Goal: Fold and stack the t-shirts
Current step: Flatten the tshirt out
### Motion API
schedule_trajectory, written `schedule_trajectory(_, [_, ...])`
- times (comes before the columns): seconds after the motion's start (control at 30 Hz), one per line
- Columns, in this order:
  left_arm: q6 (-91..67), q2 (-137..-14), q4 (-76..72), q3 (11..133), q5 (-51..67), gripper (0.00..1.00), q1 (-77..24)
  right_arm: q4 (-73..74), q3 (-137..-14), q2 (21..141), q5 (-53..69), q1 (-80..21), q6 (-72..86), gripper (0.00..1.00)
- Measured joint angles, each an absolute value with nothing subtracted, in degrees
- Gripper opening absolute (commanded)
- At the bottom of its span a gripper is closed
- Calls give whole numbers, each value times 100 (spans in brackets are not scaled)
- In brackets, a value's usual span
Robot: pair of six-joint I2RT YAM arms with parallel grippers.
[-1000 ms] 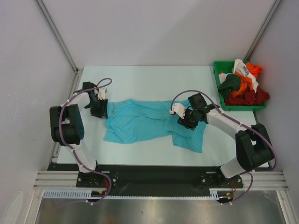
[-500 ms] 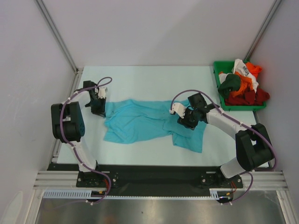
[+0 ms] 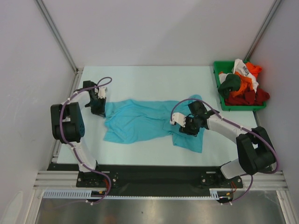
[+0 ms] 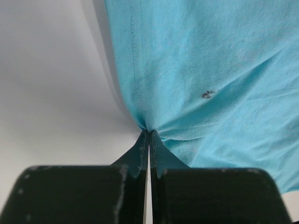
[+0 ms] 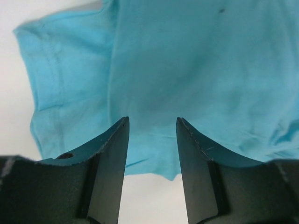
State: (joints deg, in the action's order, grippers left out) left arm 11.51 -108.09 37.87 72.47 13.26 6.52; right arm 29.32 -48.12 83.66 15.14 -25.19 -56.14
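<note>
- My left claw [image 4: 149,140] is pinched tight on the stitched edge of the turquoise t-shirt [image 3: 140,121]; the cloth gathers into creases right at my fingertips; a small dark speck shows on the fabric beyond them.
- My right claw [image 5: 152,121] stands parted and holds nothing; between its two fingers I see turquoise cloth, with a hemmed sleeve off to the left in the wrist view; I cannot tell whether the tips touch the cloth.
- The shirt lies rumpled and spread across the middle of the table [image 3: 154,79]; my left claw is at its left end; my right claw is over its right part.
- The other t-shirts [image 3: 243,86], orange, red, dark green and white, sit heaped in the green bin [image 3: 240,108] at the far right corner; they are well apart from both claws.
</note>
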Motion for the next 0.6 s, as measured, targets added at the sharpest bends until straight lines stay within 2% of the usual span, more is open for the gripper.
schedule_trajectory(0.6, [1155, -10809, 3802, 7247, 1264, 0, 650, 2895, -5033, 8453, 1905, -2926, -5542, 52])
